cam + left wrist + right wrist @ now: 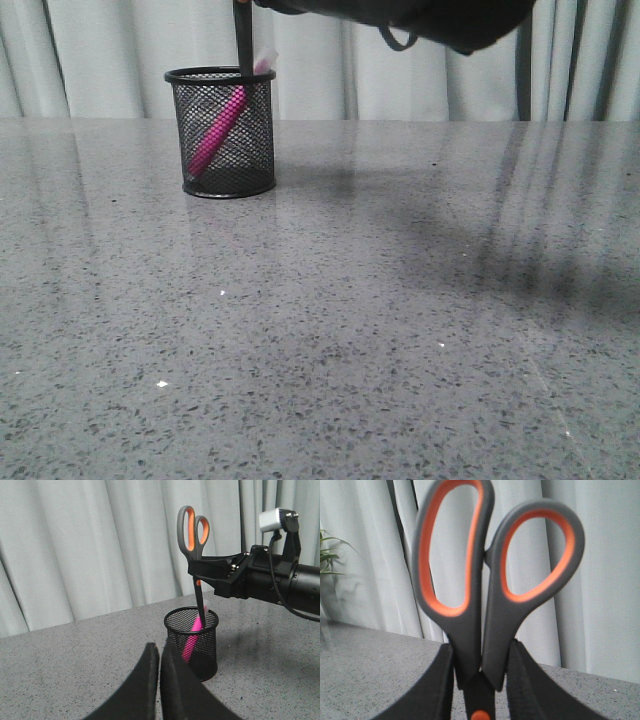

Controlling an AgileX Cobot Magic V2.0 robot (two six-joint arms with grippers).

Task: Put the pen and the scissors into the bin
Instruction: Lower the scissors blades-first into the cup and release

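Note:
The black mesh bin stands on the table at the back left, with the pink pen leaning inside it. The scissors hang upright, orange-lined handles up, their dark blades reaching down into the bin's mouth. My right gripper is shut on the scissors just above the orange pivot. In the right wrist view its fingers press both sides of the scissors. My left gripper is shut and empty, a short way in front of the bin and the pen.
The grey speckled table stretches wide to the right and front of the bin. Pale curtains hang just behind the table's far edge. A green plant shows at one edge of the right wrist view.

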